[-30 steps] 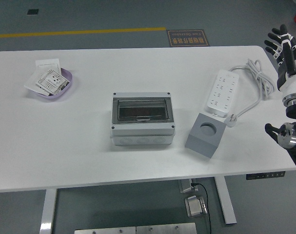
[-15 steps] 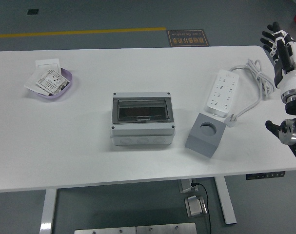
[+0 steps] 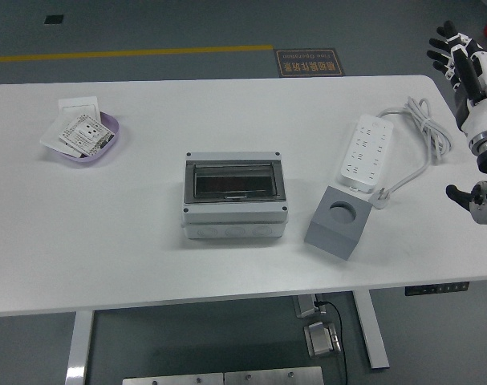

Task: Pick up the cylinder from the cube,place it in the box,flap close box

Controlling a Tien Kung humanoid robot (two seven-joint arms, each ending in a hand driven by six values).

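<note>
The surface [image 3: 147, 241] is white. The box [image 3: 235, 197] is pale grey with a dark, see-through lid; the cube [image 3: 336, 221] grey; the power strip [image 3: 366, 151] white; the bowl [image 3: 99, 140] lilac.

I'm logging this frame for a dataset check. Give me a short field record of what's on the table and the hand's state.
box: grey box, centre, tinted flap closed
cube: grey cube, right of box, round socket empty
cylinder: not visible
power strip: white power strip, behind cube, cord looping right
dish: purple dish, far left, holding cards
right robot hand: robot hand, raised beyond table's right edge, fingers spread, empty
left arm: out of view
</note>
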